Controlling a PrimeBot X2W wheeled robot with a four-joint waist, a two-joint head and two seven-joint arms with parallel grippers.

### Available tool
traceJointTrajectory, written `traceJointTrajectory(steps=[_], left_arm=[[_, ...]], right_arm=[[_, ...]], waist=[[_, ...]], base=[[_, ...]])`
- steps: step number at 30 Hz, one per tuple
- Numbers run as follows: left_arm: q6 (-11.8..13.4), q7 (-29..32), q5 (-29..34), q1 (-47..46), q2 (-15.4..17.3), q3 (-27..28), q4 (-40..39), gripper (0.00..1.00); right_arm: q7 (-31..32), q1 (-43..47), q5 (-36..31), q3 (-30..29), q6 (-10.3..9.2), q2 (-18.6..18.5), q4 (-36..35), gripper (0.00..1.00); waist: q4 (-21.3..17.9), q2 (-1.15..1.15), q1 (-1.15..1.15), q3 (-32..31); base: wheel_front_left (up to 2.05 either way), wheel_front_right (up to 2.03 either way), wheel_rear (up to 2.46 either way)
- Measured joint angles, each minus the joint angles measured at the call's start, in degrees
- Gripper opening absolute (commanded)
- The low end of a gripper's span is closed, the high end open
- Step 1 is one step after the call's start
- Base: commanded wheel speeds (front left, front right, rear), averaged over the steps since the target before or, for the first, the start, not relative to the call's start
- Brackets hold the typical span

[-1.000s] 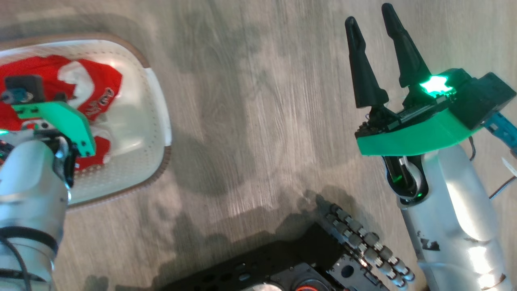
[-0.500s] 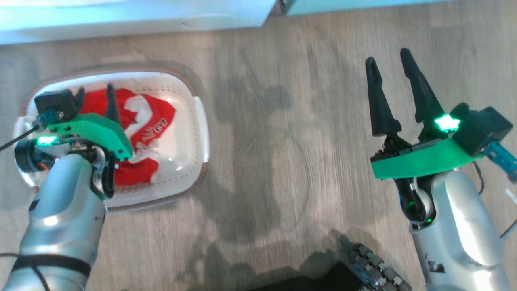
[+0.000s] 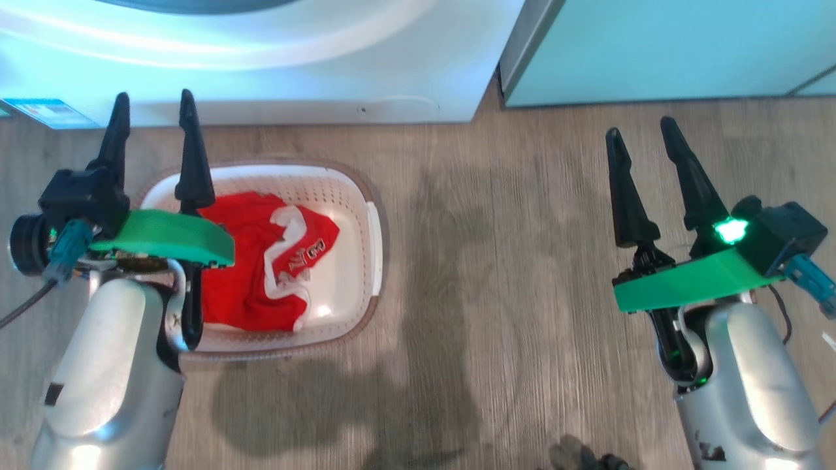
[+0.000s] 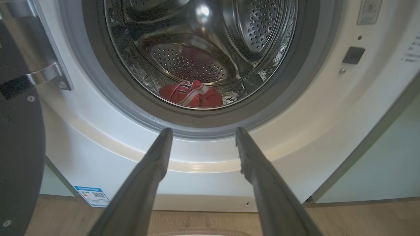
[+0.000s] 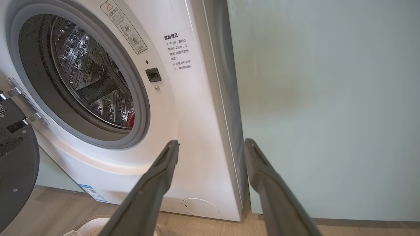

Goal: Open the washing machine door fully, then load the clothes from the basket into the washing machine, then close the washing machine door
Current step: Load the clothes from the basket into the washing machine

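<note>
Grey wood-grain floor, white washing machine straight ahead, pale mint cabinet panel just beside its right side; the washing machine door hangs open at left and one red garment lies in the steel drum. On the floor just in front of the machine sits the basket with more red-and-white clothes inside. Above the basket's left end the left gripper, over bare floor well to the right the right gripper, both with fingers spread and nothing held
</note>
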Motion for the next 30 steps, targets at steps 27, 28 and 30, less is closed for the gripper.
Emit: traceJointTrajectory(steps=[27, 28, 30], left_arm=[[5.89, 2.86, 3.78, 22.25, 4.11, 1.03, -15.21, 1.0], [5.9, 3.25, 3.78, 22.92, 4.26, 0.89, -15.38, 1.0], [5.91, 3.9, 3.78, 24.09, 4.49, 0.44, -15.55, 1.0]], right_arm=[[4.14, 13.45, -1.47, -3.08, 0.0, -0.24, -0.78, 1.0], [4.37, 13.87, -1.47, -3.19, 0.0, -0.23, -0.85, 1.0], [4.59, 14.62, -1.52, -3.25, 0.0, -0.21, -0.97, 1.0]], waist=[[1.19, 0.0, 0.0, -18.49], [1.29, 0.0, 0.0, -18.98], [1.44, 0.0, 0.0, -19.87]], base=[[0.0, 0.0, 0.0], [0.0, 0.0, 0.0], [0.0, 0.0, 0.0]])
